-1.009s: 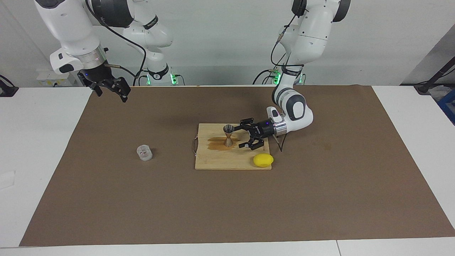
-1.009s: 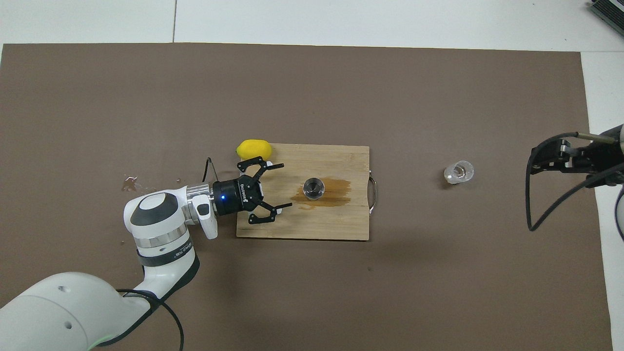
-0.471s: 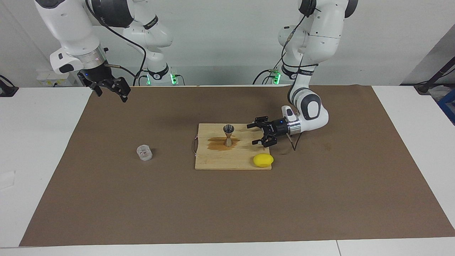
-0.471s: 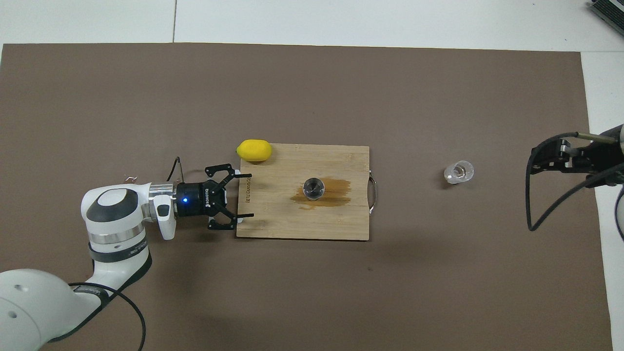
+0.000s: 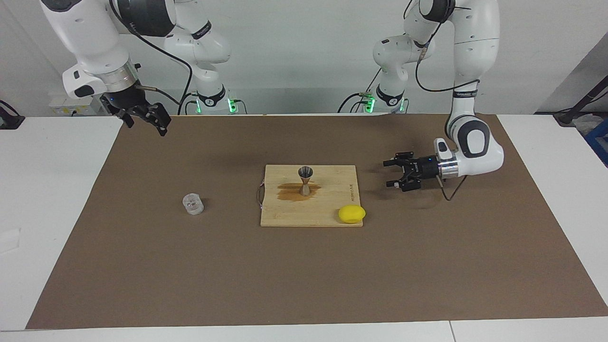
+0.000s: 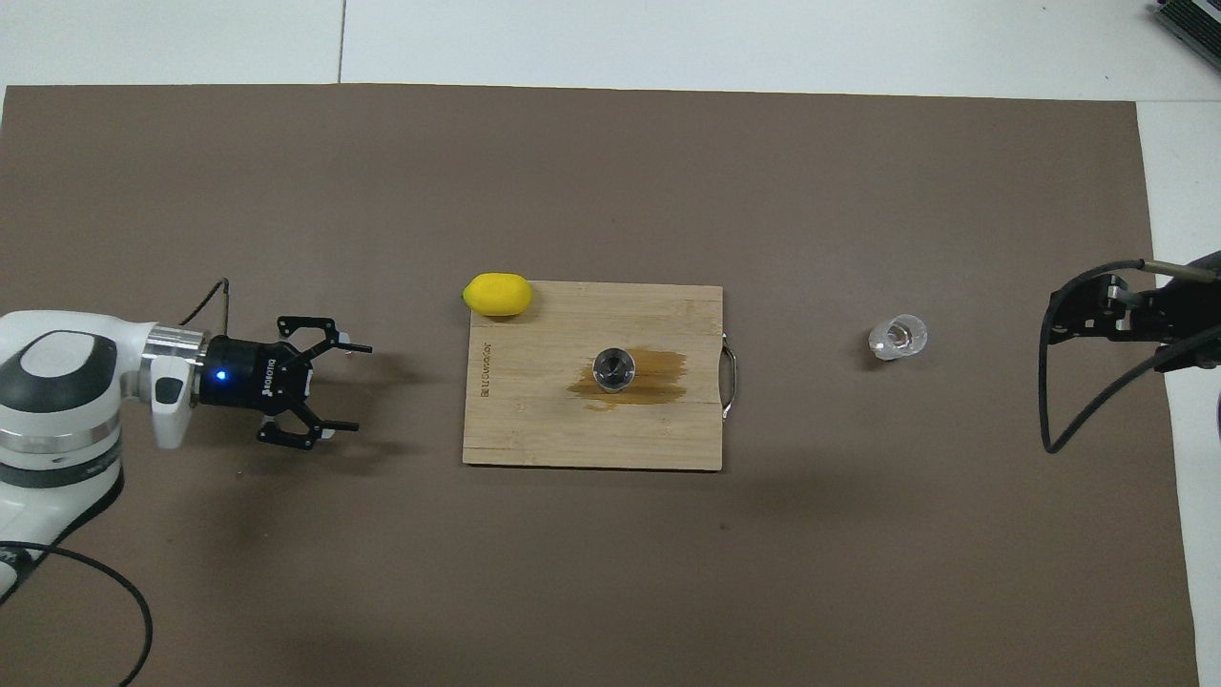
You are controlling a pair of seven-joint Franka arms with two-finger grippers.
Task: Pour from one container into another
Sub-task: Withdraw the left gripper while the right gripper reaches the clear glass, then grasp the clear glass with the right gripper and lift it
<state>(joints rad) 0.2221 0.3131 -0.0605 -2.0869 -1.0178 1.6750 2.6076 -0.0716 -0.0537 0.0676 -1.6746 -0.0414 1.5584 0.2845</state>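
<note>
Jaws apart, jigger (image 5: 305, 180) upright

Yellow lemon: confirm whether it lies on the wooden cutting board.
Yes: the yellow lemon overlaps the wooden cutting board at the corner farther from the robots, toward the left arm's end.

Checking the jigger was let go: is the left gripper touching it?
Apart. The facing view shows the open left gripper over bare mat, with cutting board between it and the jigger.
</note>
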